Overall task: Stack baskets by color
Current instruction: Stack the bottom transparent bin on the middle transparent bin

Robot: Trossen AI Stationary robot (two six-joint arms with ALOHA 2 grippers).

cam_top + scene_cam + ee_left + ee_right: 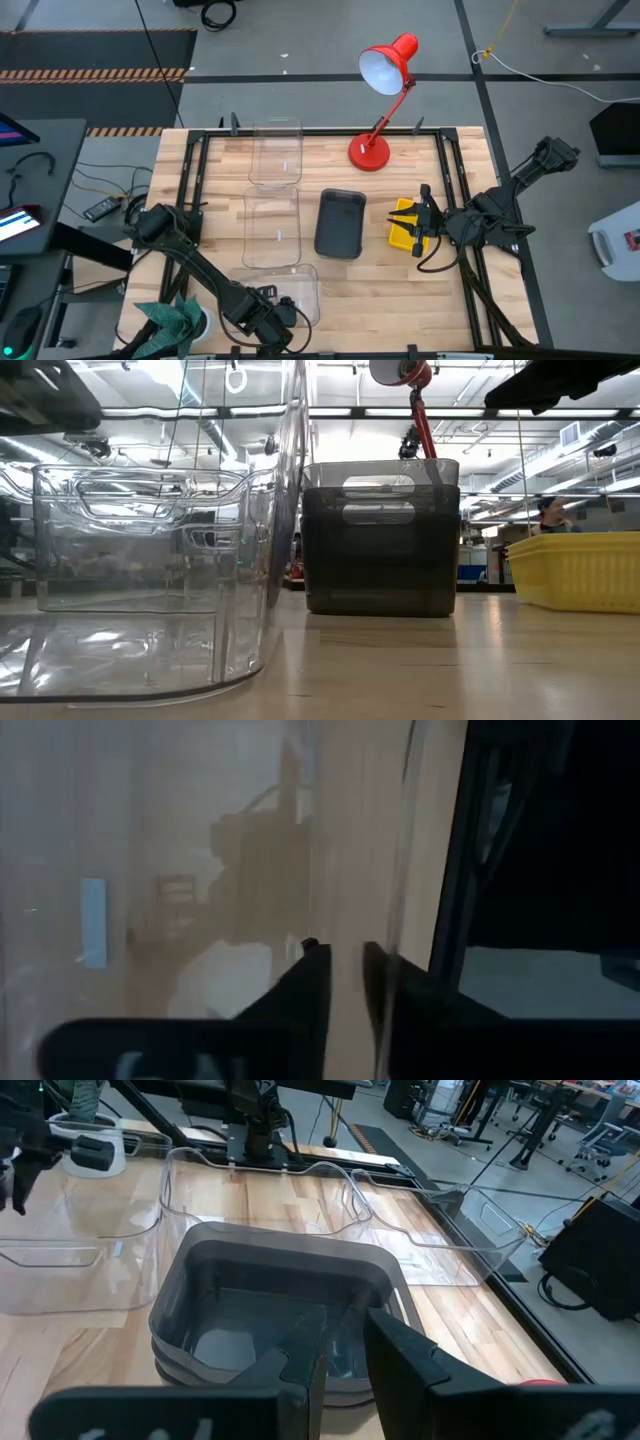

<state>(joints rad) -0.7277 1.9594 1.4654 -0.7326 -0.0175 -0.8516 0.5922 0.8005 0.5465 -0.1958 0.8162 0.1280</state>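
Observation:
Three clear baskets lie in a row from far to near: one far [275,155], one in the middle [272,228], one near [290,283], large in the low view [150,560]. My left gripper [280,308] [345,970] points down at the near basket's near wall, fingers almost shut. Dark grey baskets [340,222] [270,1300], one nested in another, stand on the table's middle. A yellow basket [403,228] [575,570] rests on the table right of them. My right gripper [418,220] [348,1335] hovers above it, narrowly open, with nothing between its fingers. My left gripper comes from above, slanting down, with the near basket's clear wall [350,870] running into the narrow gap between its two fingers. One finger [305,985] stands on the basket's inner side, the other outside. The basket sits on the table. The exact touch point is hidden by the fingers.
A red desk lamp [385,85] stands at the table's far edge, base [368,152] behind the grey baskets. A black frame rail [460,180] runs around the table. A green bundle in a white cup [178,320] sits at the near left corner.

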